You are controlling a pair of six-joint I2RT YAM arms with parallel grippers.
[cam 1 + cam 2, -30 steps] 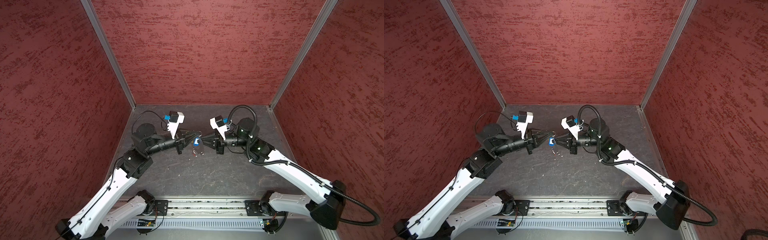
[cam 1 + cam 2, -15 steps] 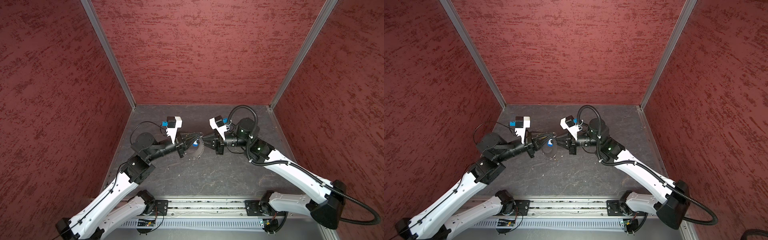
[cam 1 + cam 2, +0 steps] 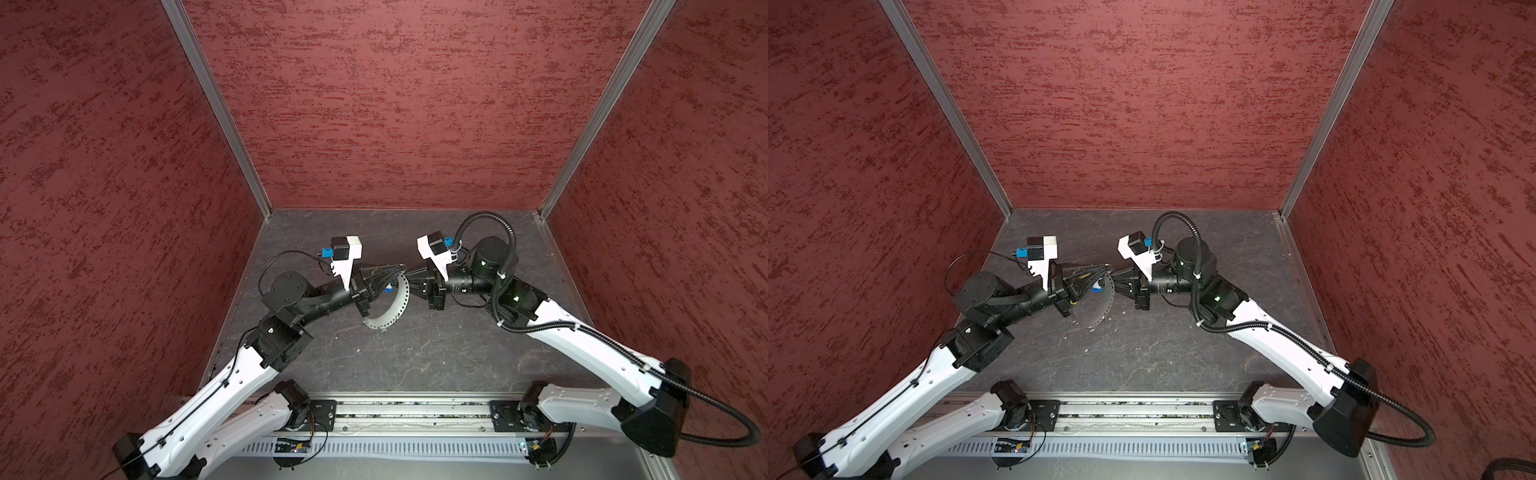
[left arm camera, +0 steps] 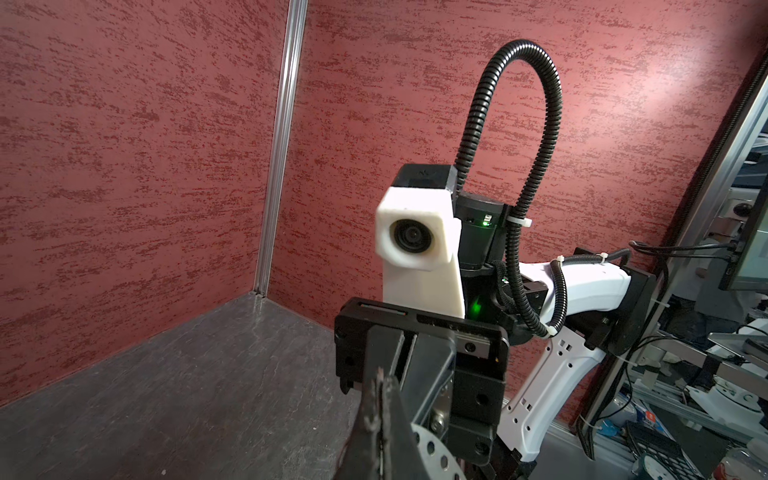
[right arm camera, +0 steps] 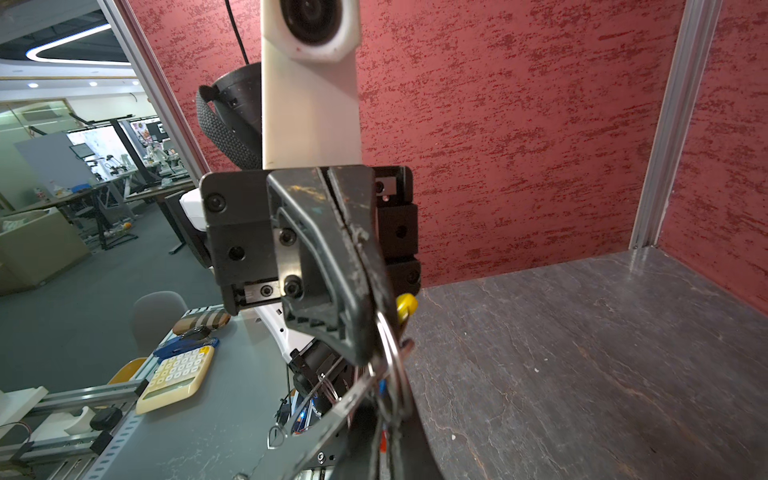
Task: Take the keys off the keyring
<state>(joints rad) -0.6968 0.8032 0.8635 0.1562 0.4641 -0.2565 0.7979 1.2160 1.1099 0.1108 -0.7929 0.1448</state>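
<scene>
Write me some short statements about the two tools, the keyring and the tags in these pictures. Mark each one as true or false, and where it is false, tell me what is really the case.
1. The left tool and the right tool are both shut. True.
2. The keyring lies flat on the table. False: it is up in the air at the tips of the two tools.
3. The two tools meet tip to tip over the middle of the table. True.
4. The blue tag lies alone at the table's front edge. False: it hangs close to the left tool's fingers.
5. A yellow piece shows beside the left tool's fingers in the right wrist view. True.
</scene>
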